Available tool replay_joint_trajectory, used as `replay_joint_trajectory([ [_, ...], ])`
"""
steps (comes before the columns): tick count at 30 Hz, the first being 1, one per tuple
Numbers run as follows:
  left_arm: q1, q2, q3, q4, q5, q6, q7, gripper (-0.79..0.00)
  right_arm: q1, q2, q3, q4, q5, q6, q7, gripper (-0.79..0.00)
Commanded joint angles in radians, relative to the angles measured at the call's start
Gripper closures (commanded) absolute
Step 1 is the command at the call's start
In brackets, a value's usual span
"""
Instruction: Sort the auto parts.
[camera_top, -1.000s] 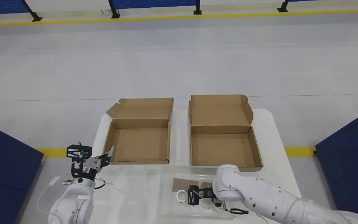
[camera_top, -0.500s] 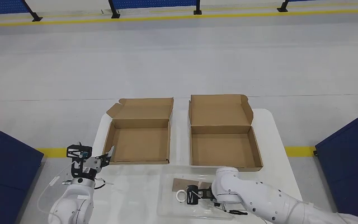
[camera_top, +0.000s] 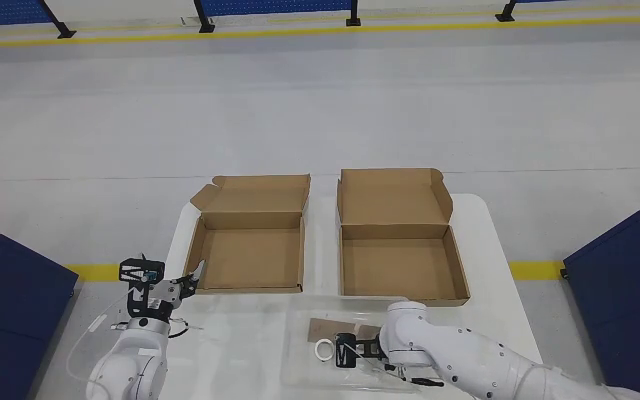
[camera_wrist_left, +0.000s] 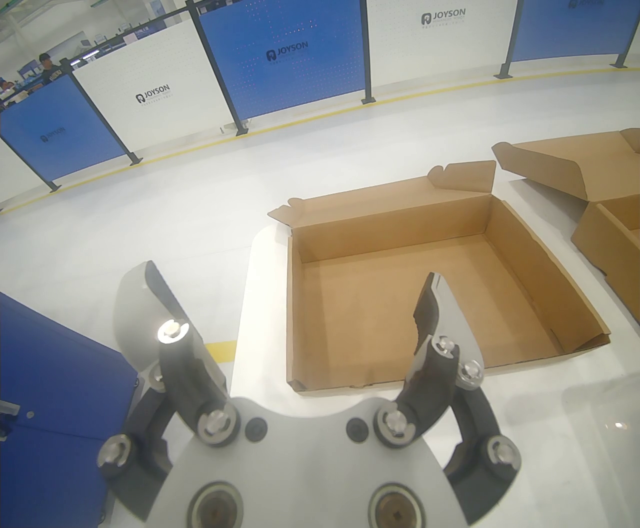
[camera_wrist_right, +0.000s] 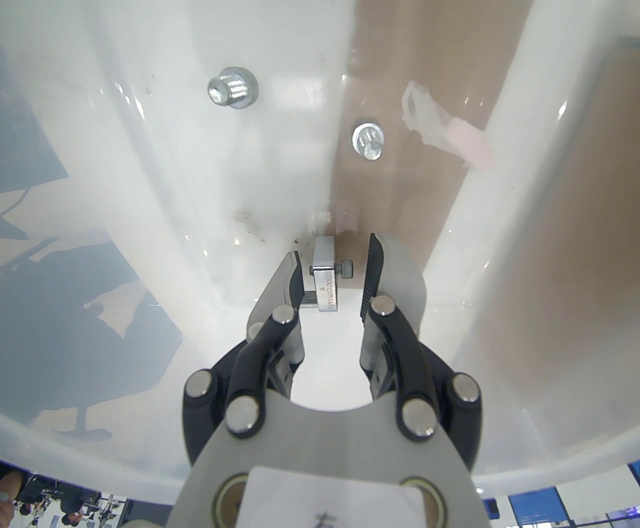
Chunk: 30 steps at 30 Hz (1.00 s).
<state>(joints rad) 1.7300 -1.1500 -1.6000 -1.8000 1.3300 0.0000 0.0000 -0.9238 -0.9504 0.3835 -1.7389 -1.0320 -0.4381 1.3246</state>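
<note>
Right wrist view: my right claw (camera_wrist_right: 334, 256) is half open, gripping nothing. A small metal clamp (camera_wrist_right: 324, 281) sits mid-frame between its jaws.

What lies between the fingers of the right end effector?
In the right wrist view, a small metal block with a dark bolt lies between the fingers of the right end effector, inside the clear tray.
</note>
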Motion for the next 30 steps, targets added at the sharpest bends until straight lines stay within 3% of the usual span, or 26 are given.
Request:
replay_joint_trajectory([
  [1, 0.0, 0.0, 0.0, 0.0, 0.0, 0.0, 0.0, -0.785, -0.001, -0.002, 0.001, 0.005, 0.001, -0.004, -0.001, -0.271],
  [3, 0.0, 0.0, 0.0, 0.0, 0.0, 0.0, 0.0, -0.785, -0.002, -0.005, 0.003, 0.008, -0.001, -0.005, -0.002, -0.197],
  [5, 0.0, 0.0, 0.0, 0.0, 0.0, 0.0, 0.0, -0.785, -0.003, -0.007, 0.005, 0.011, -0.001, -0.006, -0.003, 0.0],
  [30, 0.0, 0.0, 0.0, 0.0, 0.0, 0.0, 0.0, -0.785, -0.036, 0.009, 0.085, -0.064, 0.036, -0.022, 0.033, 0.0],
])
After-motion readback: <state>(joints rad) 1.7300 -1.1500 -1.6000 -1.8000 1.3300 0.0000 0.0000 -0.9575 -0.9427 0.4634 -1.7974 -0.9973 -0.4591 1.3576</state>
